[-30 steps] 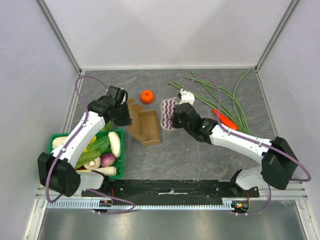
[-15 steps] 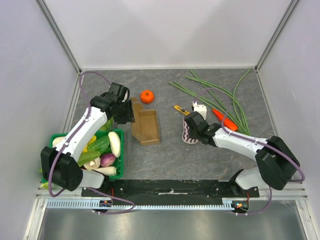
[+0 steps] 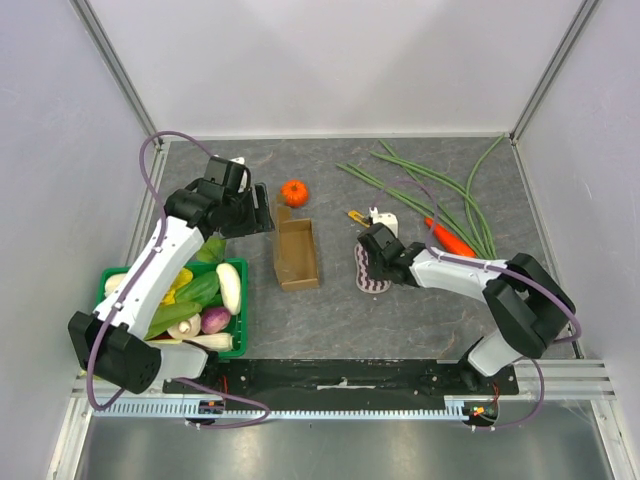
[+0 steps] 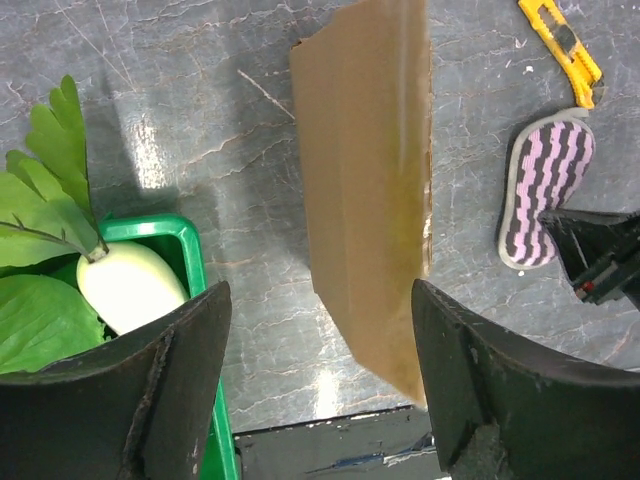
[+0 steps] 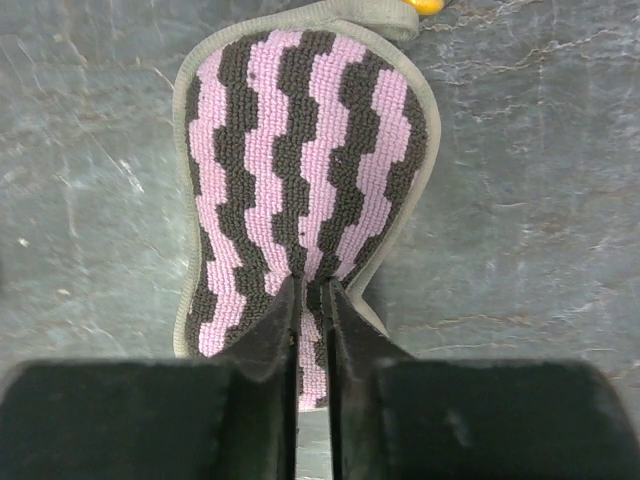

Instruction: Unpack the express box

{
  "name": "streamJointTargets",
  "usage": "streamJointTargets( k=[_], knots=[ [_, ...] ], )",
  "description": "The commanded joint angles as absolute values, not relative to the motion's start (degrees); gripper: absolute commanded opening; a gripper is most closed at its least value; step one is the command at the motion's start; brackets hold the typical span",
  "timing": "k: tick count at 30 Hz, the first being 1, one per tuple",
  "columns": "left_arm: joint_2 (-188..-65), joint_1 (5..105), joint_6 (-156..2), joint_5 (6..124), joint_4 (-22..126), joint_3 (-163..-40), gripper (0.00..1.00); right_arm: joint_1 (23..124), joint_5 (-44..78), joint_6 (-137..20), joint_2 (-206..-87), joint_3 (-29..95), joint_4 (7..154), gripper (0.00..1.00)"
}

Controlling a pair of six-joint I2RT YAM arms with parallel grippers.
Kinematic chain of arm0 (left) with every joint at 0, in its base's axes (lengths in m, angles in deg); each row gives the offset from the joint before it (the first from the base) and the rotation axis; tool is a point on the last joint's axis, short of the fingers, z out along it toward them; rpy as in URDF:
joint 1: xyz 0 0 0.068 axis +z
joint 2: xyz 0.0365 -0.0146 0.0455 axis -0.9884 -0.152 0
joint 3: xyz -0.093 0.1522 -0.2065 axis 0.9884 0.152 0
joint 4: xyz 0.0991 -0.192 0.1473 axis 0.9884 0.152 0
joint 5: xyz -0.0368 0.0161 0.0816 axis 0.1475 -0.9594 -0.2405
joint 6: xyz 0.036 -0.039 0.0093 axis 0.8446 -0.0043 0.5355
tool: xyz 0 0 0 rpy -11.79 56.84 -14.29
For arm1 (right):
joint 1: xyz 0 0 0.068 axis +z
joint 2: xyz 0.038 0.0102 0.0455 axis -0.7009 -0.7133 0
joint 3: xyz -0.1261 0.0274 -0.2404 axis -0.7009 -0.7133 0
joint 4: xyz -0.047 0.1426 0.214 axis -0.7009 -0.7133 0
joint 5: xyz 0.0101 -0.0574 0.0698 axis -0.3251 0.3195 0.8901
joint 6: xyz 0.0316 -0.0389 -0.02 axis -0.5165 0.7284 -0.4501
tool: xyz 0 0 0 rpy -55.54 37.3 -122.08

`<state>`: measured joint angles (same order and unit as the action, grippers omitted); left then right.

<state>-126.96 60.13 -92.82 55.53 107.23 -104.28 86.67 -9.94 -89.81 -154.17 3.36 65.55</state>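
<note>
The express box (image 3: 296, 255) is a small brown carton lying on the grey table, its flap (image 3: 283, 212) raised along the left side. In the left wrist view the box (image 4: 370, 180) lies below my left gripper (image 4: 318, 292). That gripper (image 3: 250, 212) hangs open just left of the flap with nothing between its fingers. My right gripper (image 5: 312, 288) is nipped on the right side of a pink and black striped pad (image 5: 300, 150). The pad (image 3: 372, 274) lies flat on the table right of the box, its fabric puckered at the fingertips.
A green crate (image 3: 243, 290) of vegetables stands left of the box, close to my left arm. An orange pumpkin (image 3: 293, 192) sits behind the box. A yellow box cutter (image 3: 357, 217), a carrot (image 3: 450, 240) and long green beans (image 3: 440, 190) lie to the right.
My left gripper has opened, let go of the box's flap and risen a little. My right gripper carried the striped pad away from the box and down onto the table.
</note>
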Motion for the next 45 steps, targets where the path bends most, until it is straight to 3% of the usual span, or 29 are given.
streamJointTargets(
  k=[1,3,6,19,30,35,45],
  knots=[
    [-124.32,60.08,-91.26,55.38,108.62,-107.27,0.79,86.95,-10.27,-91.51,-155.50,6.86,63.33,0.28],
    [-123.27,60.08,-91.26,55.64,108.97,-107.80,0.80,86.95,-10.44,-92.74,-153.83,7.13,61.92,0.51],
    [-122.03,60.08,-91.17,56.25,109.32,-109.29,0.81,86.95,-12.02,-93.80,-149.44,8.79,58.59,0.67],
    [-112.28,60.08,-91.61,63.55,104.14,-105.61,0.82,86.86,-20.55,-93.02,-132.75,16.71,43.29,0.98],
    [-96.02,60.08,-96.70,66.02,109.67,-105.86,0.83,86.51,-28.55,-86.25,-115.69,32.76,26.33,0.98],
    [-89.61,60.08,-99.25,61.54,114.06,-107.89,0.82,86.42,-44.45,-90.38,-109.53,41.57,13.14,0.98],
    [-83.80,60.08,-99.96,63.20,116.35,-111.06,0.82,86.60,-39.19,-84.49,-103.29,47.03,11.91,0.98]
  ],
)
